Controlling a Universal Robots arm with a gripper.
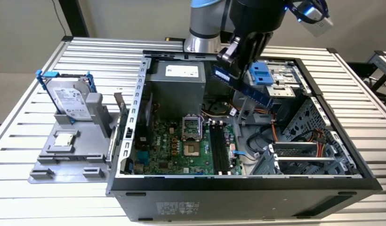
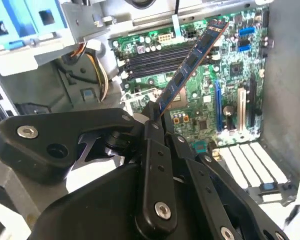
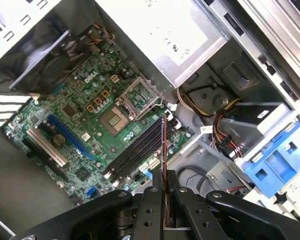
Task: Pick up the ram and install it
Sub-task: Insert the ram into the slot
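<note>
Because the gripper point(image 3: 165, 194) is clamped on just the middle part of the ram point(image 3: 164, 150), with the stick jutting free on both sides of the fingertips, my first worry is that it pivots or slips in the pads once it meets any resistance. In the second wrist view the ram point(image 2: 190, 62) hangs tilted in the air over the motherboard point(image 2: 210, 80), touching nothing. It lies at an angle to the row of dark memory slots point(image 2: 157, 56) rather than along them. Pressed down like that, I judge it would land across the slot walls and could flex or chip. I cannot tell whether its notch faces the right way or whether the slot latches are open. Farther out, the exterior view puts the stick close beside the blue drive bracket point(image 1: 259, 75) and above a bundle of cables point(image 1: 243, 113), either of which could snag it on a descent.
</note>
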